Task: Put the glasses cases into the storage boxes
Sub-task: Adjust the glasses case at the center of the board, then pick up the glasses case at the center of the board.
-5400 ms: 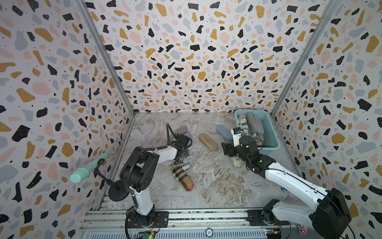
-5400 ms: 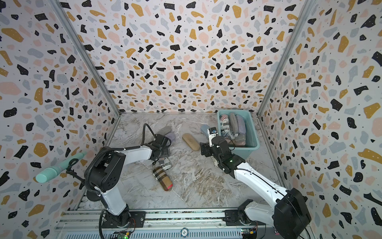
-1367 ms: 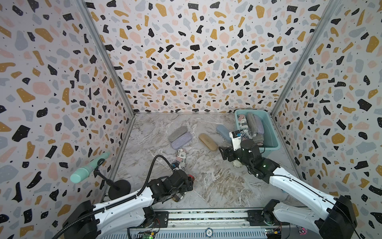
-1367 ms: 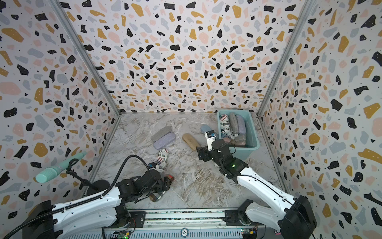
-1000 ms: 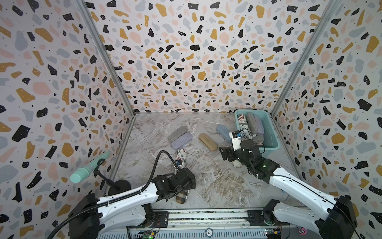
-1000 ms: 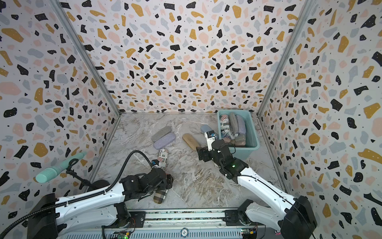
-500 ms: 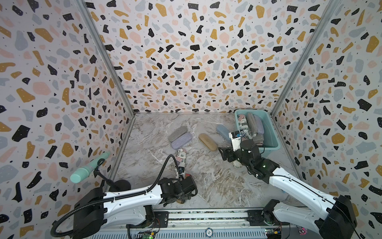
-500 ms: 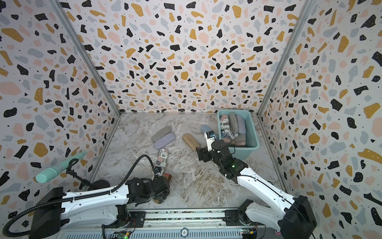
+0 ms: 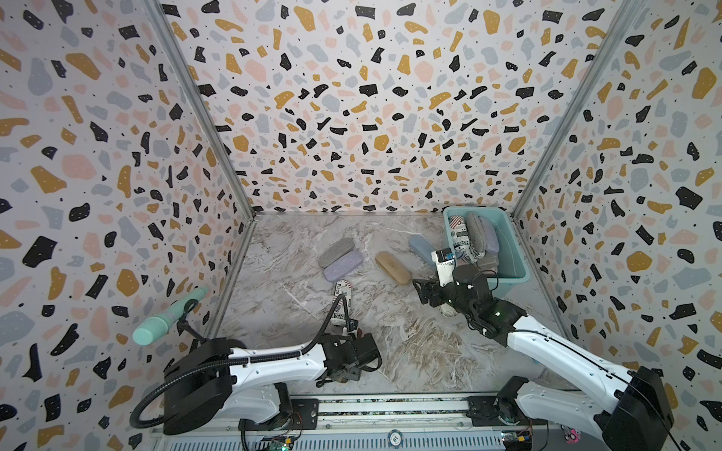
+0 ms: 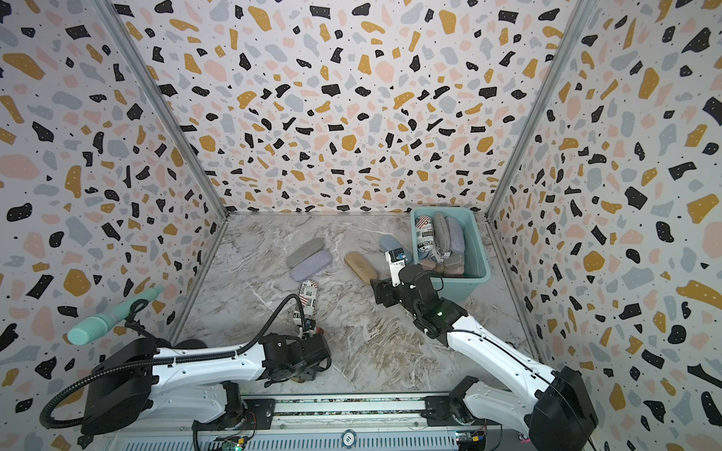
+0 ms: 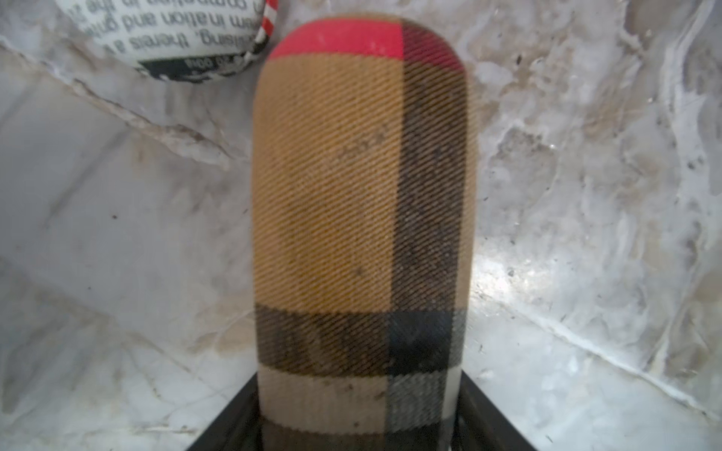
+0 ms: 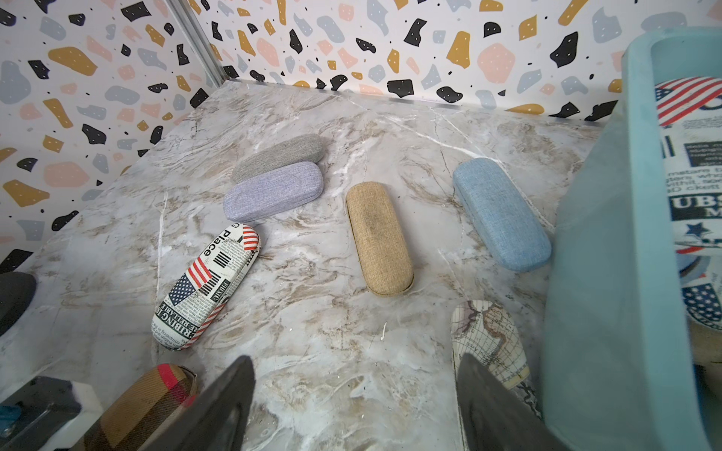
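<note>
Where the table (image 9: pixel 390 312) nears its 7 o'clock edge, the left tool (image 11: pixel 359 406) is closing around the plaid glasses case (image 11: pixel 359 175); beyond, a newspaper-print case (image 12: pixel 207 285) reads "Place". The right tool (image 12: pixel 355 410) stands with jaws apart, empty, beside a map-print case (image 12: pixel 488 339); the teal tub (image 12: pixel 594 293) at 1 o'clock holds more cases (image 9: pixel 474 234).

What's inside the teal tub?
In the teal tub, a newspaper-print case, a grey case and a lilac case lie on top. Pinkish cases peek out beneath; anything deeper is covered.
</note>
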Robot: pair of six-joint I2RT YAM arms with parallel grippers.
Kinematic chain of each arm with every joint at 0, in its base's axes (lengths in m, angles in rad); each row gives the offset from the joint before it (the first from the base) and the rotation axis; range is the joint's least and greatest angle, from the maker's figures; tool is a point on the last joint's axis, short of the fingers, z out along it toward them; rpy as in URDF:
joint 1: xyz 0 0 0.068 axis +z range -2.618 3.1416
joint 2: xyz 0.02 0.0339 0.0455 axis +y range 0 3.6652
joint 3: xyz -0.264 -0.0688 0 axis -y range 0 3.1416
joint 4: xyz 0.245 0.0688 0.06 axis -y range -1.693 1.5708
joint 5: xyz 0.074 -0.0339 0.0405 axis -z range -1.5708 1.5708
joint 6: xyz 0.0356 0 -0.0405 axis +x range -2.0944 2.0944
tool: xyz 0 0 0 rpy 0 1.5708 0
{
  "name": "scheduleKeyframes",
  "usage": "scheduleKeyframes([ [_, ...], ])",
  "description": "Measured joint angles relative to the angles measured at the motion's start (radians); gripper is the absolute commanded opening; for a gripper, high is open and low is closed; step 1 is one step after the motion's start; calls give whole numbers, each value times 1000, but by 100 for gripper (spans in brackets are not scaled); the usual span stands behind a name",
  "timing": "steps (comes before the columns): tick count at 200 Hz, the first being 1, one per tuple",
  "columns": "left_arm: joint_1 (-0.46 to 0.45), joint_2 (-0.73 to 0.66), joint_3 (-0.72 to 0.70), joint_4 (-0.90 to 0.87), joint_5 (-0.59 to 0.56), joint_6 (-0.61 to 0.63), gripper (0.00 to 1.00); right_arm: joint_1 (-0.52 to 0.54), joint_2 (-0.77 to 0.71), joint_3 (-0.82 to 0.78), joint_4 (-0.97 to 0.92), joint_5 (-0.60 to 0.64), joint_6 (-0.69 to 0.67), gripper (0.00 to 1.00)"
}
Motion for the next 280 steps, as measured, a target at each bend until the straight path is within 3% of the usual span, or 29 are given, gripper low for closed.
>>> scheduleKeyframes([
  [21,0,0,0,1,0,0,64,0,2,0,0,0,0,82],
  [37,0,0,-2,5,-1,0,72,0,6,0,0,0,0,82],
  [65,0,29,-13,27,0,0,74,0,15,0,0,0,0,82],
  [98,0,35,-14,55,-4,3,56,0,16,0,0,0,0,82],
  [137,0,21,0,34,-31,3,55,0,16,0,0,-1,2,81],
  [174,0,-16,97,55,-90,38,56,0,17,0,6,-43,28,82],
  [219,30,-8,190,267,-151,118,52,-2,45,21,40,-181,117,87],
  [252,107,43,206,467,-121,167,51,-16,96,57,84,-304,184,87],
  [280,120,121,265,544,-68,215,52,-22,142,66,122,-377,225,83],
])
